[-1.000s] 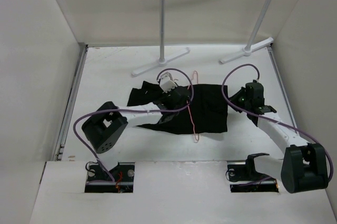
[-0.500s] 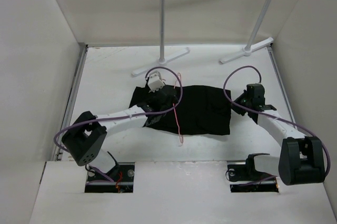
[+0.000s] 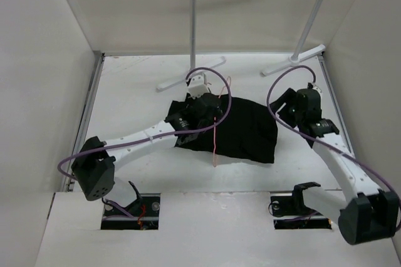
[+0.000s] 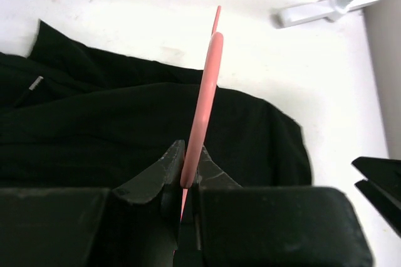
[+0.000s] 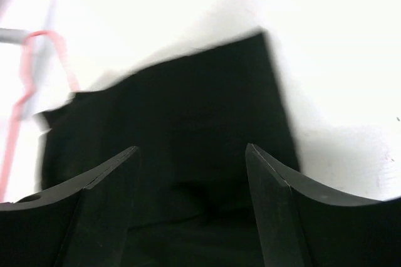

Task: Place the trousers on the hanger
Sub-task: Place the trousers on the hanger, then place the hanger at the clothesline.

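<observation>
Two ways to fail here. Pinches the thin pink-red wire hanger (image 4: 203, 101) edge-on in the clamped left tool (image 4: 187, 167), with the soft black trousers (image 3: 250, 132) threaded through it over the white tabletop (image 3: 131, 85): likely twists or slips. Holds the right tool (image 5: 191, 148) spread apart and empty by the cloth's right edge: may drag fabric.

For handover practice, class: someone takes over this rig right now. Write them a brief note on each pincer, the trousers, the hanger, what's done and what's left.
Left pincer: shut on the hanger, holding it edge-on with the trousers threaded through it.
Right pincer: open, nothing in it, near the trousers' right end.
Trousers: over the hanger's bar, being lifted by it, ends still low.
Done: hanger grasped, trousers threaded through it.
Left: finish lifting the hanger with the trousers on it.
</observation>
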`<action>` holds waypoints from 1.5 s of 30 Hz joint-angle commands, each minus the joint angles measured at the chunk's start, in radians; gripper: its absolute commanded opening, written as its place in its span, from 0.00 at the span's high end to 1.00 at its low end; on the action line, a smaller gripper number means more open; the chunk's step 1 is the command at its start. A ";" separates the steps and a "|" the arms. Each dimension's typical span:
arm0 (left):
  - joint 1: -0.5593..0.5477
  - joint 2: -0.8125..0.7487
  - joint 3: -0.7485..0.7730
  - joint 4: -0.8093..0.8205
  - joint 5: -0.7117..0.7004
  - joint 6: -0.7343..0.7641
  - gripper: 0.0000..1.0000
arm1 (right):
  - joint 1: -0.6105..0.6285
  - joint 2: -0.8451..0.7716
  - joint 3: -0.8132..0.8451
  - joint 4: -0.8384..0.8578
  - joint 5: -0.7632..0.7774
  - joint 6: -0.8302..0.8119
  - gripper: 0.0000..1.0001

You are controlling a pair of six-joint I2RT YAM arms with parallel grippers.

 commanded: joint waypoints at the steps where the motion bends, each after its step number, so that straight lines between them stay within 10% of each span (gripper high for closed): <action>1: -0.037 -0.048 0.147 -0.027 -0.043 0.047 0.99 | 0.054 -0.142 0.087 -0.091 0.031 -0.051 0.29; 8: -0.069 -0.001 0.481 -0.203 -0.014 0.113 0.99 | 0.231 -0.366 0.215 -0.219 -0.130 -0.026 0.70; 15: -0.099 0.127 0.840 -0.390 0.075 0.106 0.99 | 0.429 -0.349 0.337 -0.108 -0.146 -0.026 0.39; 26: -0.110 0.240 1.043 -0.512 0.131 0.104 0.99 | 0.453 -0.130 0.373 0.117 -0.195 -0.060 0.38; 33: -0.104 0.245 1.040 -0.520 0.139 0.095 0.99 | 0.496 -0.098 0.292 0.188 -0.181 -0.009 0.46; 41: -0.093 0.254 1.041 -0.520 0.139 0.090 0.99 | 0.526 -0.116 0.230 0.223 -0.187 0.031 0.83; 45: -0.073 0.245 1.029 -0.510 0.122 0.089 0.77 | 0.509 -0.144 0.253 0.217 -0.204 0.075 0.89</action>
